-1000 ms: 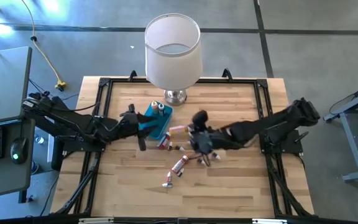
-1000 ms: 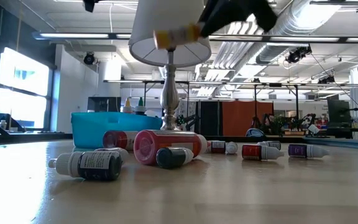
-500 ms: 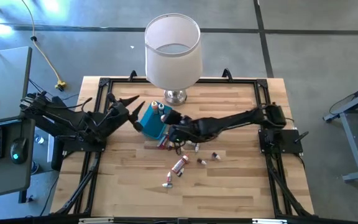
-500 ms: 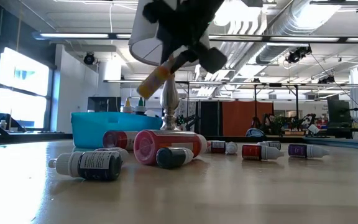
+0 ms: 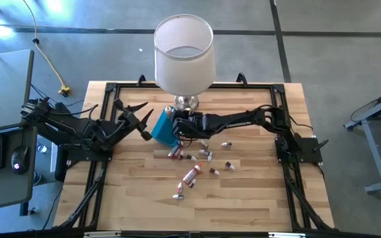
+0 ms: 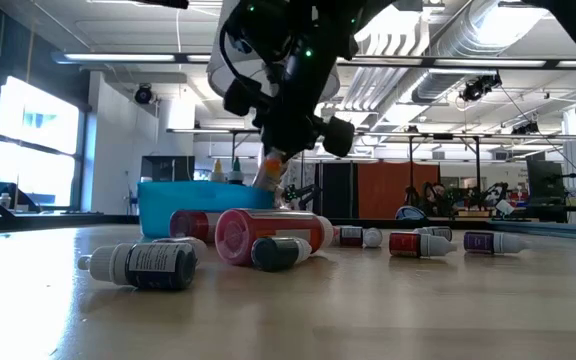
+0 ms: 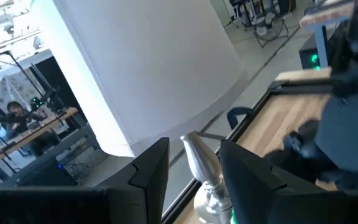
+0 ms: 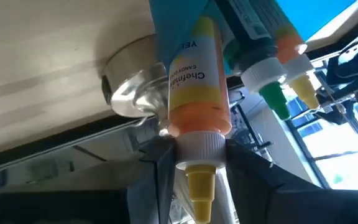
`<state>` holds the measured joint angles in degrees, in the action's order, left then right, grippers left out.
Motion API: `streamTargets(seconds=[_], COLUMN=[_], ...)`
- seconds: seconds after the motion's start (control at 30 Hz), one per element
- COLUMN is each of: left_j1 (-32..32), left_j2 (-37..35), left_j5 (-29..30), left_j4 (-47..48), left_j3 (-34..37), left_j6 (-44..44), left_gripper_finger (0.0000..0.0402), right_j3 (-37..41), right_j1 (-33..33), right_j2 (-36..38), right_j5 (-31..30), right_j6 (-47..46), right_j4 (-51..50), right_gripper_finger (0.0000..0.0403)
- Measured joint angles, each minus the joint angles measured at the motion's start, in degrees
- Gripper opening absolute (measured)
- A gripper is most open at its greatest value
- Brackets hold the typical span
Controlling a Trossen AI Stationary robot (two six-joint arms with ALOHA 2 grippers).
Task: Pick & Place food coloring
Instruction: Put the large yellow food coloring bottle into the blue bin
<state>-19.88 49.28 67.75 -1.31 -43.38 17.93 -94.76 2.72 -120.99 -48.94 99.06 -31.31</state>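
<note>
My right gripper (image 5: 179,123) reaches over the blue tray (image 5: 163,128), shut on an orange and yellow dropper bottle (image 8: 194,81) with a white collar and a yellow tip. In the low view that bottle (image 6: 270,170) slants down from my right gripper (image 6: 286,140) behind the tray's wall (image 6: 203,195). Other capped bottles (image 8: 272,93) stand in the tray. Several loose bottles (image 5: 190,175) lie on their sides on the wood, among them a dark one (image 6: 153,265) and a red one (image 6: 258,235). My left gripper (image 5: 136,120) is open just left of the tray. My right gripper pinches the bottle's white collar (image 8: 197,144), at its cap end, between the two fingers (image 8: 155,167). The fingers come slanting down from the table's right. The bottle hangs below them, body end down over the tray, lifted clear of the table.
A table lamp with a tall white shade (image 5: 184,53) stands on its silver base (image 5: 186,101) just beyond the tray, close to both grippers. Black rails (image 5: 111,89) frame the wooden top. Bare wood lies toward the near edge (image 5: 243,205).
My right gripper has carried the bottle from the table's middle toward the left and far side, over the tray, and come down; the bottle has tipped from level to body down. My left gripper has drawn back from the tray. The tray has shifted slightly.
</note>
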Motion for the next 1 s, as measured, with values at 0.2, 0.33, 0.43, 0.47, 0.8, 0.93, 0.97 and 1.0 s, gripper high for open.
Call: streamTargets(seconds=[0.2,0.33,0.43,0.47,0.8,0.93,0.97,1.0], left_j1=[0.0,0.0,0.0,-0.01,0.0,0.0,0.0,0.0], left_j2=[0.0,0.0,0.0,0.0,0.0,0.0,0.0,0.0], left_j5=[0.01,0.0,0.0,0.0,0.0,0.0,0.0,0.0], left_j4=[1.93,1.93,1.93,1.93,1.91,1.91,1.91,1.91], left_j3=[0.02,0.02,0.02,0.02,0.02,0.02,0.02,0.02], left_j6=[-0.13,-0.15,-0.15,-0.15,-0.2,-0.2,-0.2,-0.2], left_gripper_finger=[0.014,0.014,0.014,0.014,0.014,0.014,0.014,0.014], right_j3=[0.0,0.0,0.0,0.0,0.0,0.0,0.0,0.0], right_j1=[1.17,1.42,1.55,1.69,1.91,1.89,1.89,1.89], right_j2=[0.0,0.0,0.0,0.0,0.0,0.0,0.0,0.0], right_j5=[4.52,8.05,9.38,10.23,10.99,9.38,7.86,6.08], right_j6=[3.82,4.56,5.53,5.74,6.16,4.4,3.91,3.23], right_j4=[0.32,-1.01,-2.26,-2.5,-0.53,0.12,0.9,2.09], right_gripper_finger=[0.0115,0.0118,0.0128,0.0131,0.0146,0.0146,0.0145,0.0145])
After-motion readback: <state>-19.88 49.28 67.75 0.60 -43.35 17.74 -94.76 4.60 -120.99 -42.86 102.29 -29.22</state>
